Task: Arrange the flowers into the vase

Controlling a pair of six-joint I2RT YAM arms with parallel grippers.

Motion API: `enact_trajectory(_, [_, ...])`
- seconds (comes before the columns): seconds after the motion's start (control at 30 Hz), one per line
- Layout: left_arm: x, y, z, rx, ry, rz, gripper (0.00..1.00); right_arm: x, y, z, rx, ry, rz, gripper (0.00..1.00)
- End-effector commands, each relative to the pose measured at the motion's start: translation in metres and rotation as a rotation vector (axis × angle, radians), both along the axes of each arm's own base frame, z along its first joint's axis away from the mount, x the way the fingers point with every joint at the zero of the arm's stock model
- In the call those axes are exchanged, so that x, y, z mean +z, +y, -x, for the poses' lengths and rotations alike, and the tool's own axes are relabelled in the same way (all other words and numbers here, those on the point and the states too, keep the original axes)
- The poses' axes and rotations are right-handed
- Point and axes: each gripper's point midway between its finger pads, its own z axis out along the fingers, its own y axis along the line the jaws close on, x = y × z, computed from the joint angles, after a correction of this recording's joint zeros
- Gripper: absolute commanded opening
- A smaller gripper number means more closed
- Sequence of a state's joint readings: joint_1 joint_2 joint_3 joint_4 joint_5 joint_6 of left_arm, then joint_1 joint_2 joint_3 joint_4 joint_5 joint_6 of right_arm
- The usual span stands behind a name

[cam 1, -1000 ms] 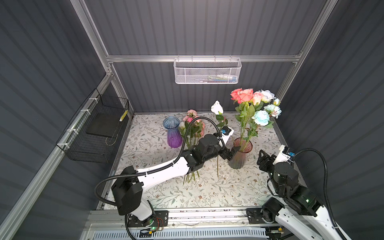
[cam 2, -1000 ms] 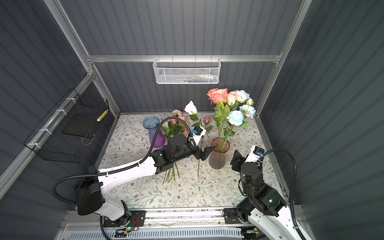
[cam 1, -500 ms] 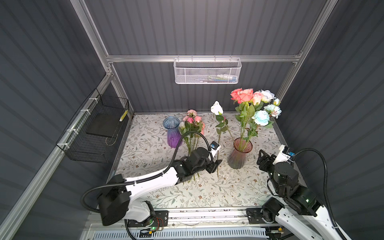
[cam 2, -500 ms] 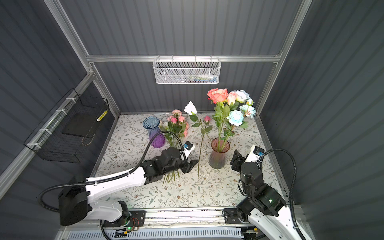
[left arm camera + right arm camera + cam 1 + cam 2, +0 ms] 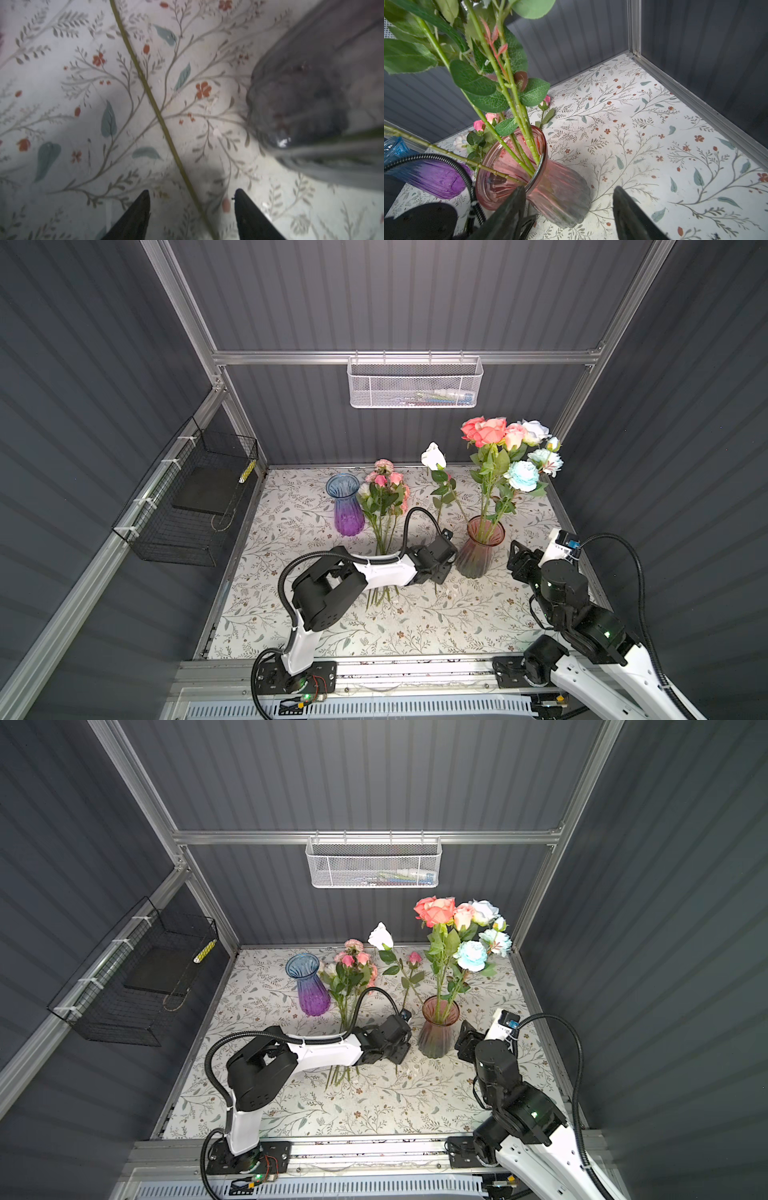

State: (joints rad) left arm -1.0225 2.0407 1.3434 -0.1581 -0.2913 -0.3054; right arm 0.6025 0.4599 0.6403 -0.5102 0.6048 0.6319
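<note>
LEFT ARM LINES UP A ROSE: The left pincer (image 5: 192, 196) straddles the thin green stem (image 5: 153, 104) of a single pink rose (image 5: 433, 455) low over the floral-papered bench (image 5: 478, 614). Its fingers are spread to either side and are not touching the stem in the left wrist view. The stem passes near the foot of the ribbed pink vase (image 5: 478, 556), which already holds coral, pink, white and pale blue flowers (image 5: 498, 439). A loose bunch of small pink blooms (image 5: 384, 489) sits between that vase and an empty blue-and-purple vase (image 5: 348, 510). The right pincer (image 5: 568, 197) hovers just beside the pink vase, also spread, with nothing pinched; whether it touches the glass cannot be told. The rose looks light but top-heavy, and its slim, smooth stem is likely to swivel in a loose pinch. A firm hold on the bare stretch below the leaves seems the safest place. The glass vase, narrow-necked and crowded, looks easy to knock.
</note>
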Motion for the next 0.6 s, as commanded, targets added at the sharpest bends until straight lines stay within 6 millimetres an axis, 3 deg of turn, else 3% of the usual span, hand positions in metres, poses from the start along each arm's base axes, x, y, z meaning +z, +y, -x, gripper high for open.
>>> enact_trajectory(0.0, [-0.016, 0.024, -0.022, 0.125, 0.009, -0.087, 0.62, 0.001, 0.006, -0.007, 0.006, -0.005, -0.008, 0.68])
enact_trajectory(0.17, [-0.021, 0.019, -0.041, 0.145, 0.047, -0.045, 0.62, -0.022, 0.021, -0.018, 0.017, 0.130, -0.009, 0.66])
enact_trajectory(0.3, [-0.030, 0.013, -0.050, 0.115, 0.082, -0.076, 0.62, -0.058, 0.031, -0.019, 0.013, 0.267, 0.001, 0.64])
enact_trajectory(0.43, [-0.031, 0.011, -0.056, 0.111, 0.090, -0.088, 0.61, -0.094, 0.044, -0.007, 0.040, 0.357, 0.042, 0.64])
enact_trajectory(0.57, [-0.034, 0.013, -0.056, 0.119, 0.090, -0.097, 0.60, -0.097, 0.042, -0.001, 0.050, 0.360, 0.054, 0.66])
